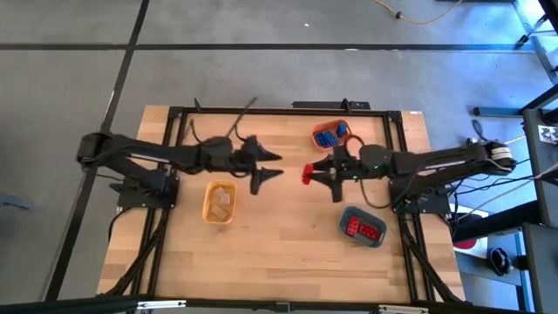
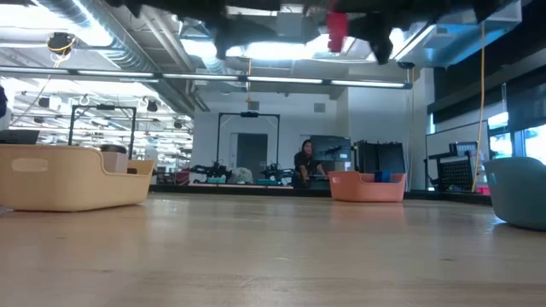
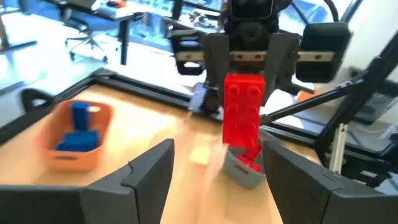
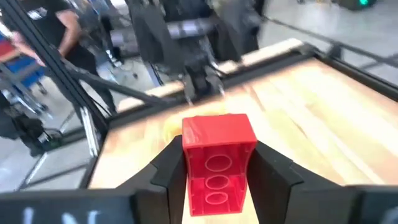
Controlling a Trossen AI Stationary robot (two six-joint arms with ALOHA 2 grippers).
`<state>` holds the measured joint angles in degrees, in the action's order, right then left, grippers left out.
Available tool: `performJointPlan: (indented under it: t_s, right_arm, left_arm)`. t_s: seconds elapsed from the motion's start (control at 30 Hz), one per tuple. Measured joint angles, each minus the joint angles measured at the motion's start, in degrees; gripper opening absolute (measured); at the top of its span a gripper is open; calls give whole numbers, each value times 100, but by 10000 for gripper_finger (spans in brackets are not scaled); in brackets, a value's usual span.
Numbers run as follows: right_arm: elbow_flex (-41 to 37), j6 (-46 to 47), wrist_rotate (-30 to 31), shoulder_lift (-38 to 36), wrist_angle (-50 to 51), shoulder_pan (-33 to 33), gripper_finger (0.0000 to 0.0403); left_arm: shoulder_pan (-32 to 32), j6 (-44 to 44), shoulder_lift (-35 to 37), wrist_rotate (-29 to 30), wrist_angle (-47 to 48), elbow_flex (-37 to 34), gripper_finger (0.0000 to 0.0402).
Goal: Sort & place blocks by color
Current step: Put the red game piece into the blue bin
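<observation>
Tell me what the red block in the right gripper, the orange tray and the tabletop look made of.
Red block: probably moulded plastic, glossy, with round studs, held by the right gripper.
Orange tray: seemingly plastic, smooth matte walls with rounded corners.
Tabletop: looks like pale wood, with visible plank strips and grain, lightly sheened.

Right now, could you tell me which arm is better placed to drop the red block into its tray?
Right: its tool grips the red block, near the slate-blue tray holding red blocks. The left tool is open, empty.
</observation>
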<state>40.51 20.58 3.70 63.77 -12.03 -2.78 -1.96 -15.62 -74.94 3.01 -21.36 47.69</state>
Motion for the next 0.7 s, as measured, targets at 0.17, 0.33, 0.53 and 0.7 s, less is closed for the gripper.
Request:
performJointPlan:
  t_s: [0.17, 0.33, 0.53, 0.7]
  right_arm:
    - [0, -3, 21, -913, 1337, 43, 130]
    - [-11, 13, 105, -1598, 1836, 41, 130]
    - [-57, 13, 317, -1910, 1818, 39, 130]
    - [-59, 16, 317, -1853, 1805, 39, 130]
  left_arm:
    - [-248, -9, 894, -14, 1002, -3, 233]
    - [-261, -62, 1602, 188, 816, -436, 234]
    - [-90, -221, 2101, 237, 171, -1142, 232]
    - [-50, -186, 2160, 240, 57, -1201, 232]
